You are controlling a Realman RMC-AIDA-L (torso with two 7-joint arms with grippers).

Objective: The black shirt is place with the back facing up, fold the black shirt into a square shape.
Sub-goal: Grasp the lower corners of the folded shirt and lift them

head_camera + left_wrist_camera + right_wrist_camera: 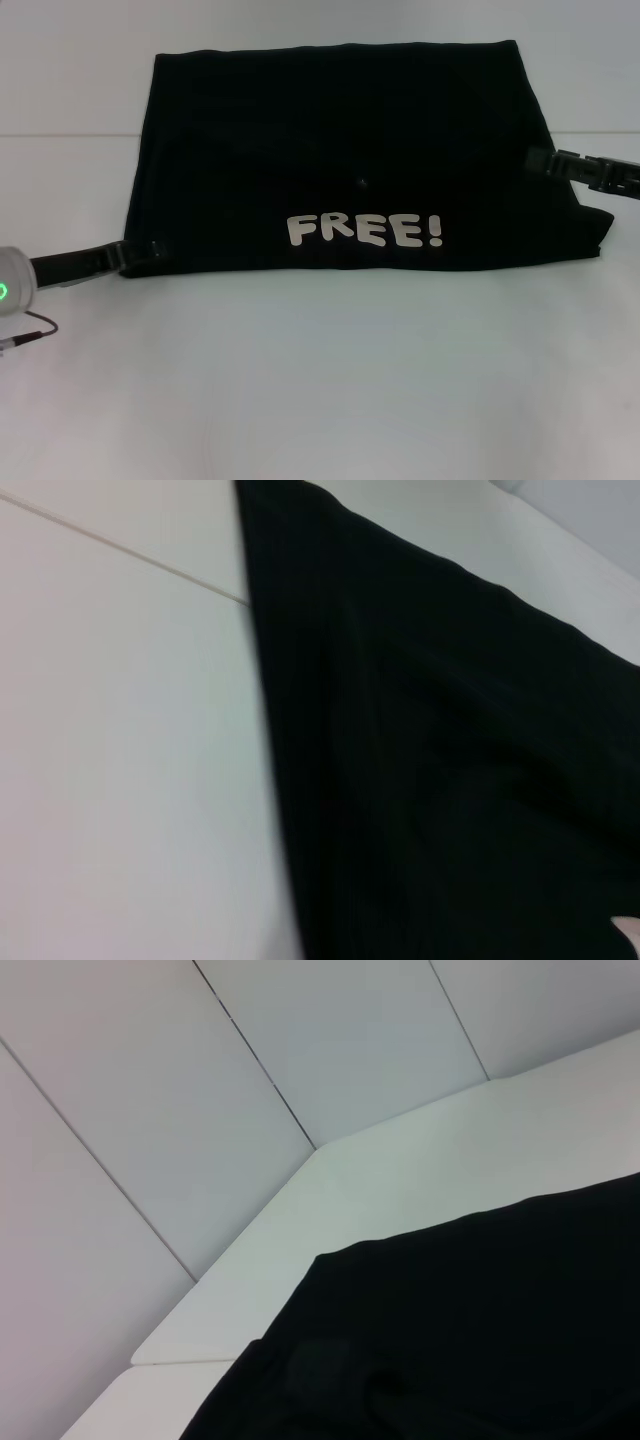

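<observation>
The black shirt (340, 150) lies folded on the white table (320, 380) as a wide rectangle. Its white "FREE!" lettering (363, 230) faces up near the front edge. A small flap sticks out at the shirt's right front corner. My left gripper (148, 249) is at the shirt's front left corner, touching its edge. My right gripper (536, 160) is at the shirt's right edge, about halfway back. The left wrist view shows the shirt's edge (430, 760) running across the table. The right wrist view shows the shirt's cloth (470, 1330) close up.
A white wall (150, 1110) stands behind the table's far edge and corner. A thin cable (30, 335) hangs by my left arm at the left side. A broad strip of bare table runs in front of the shirt.
</observation>
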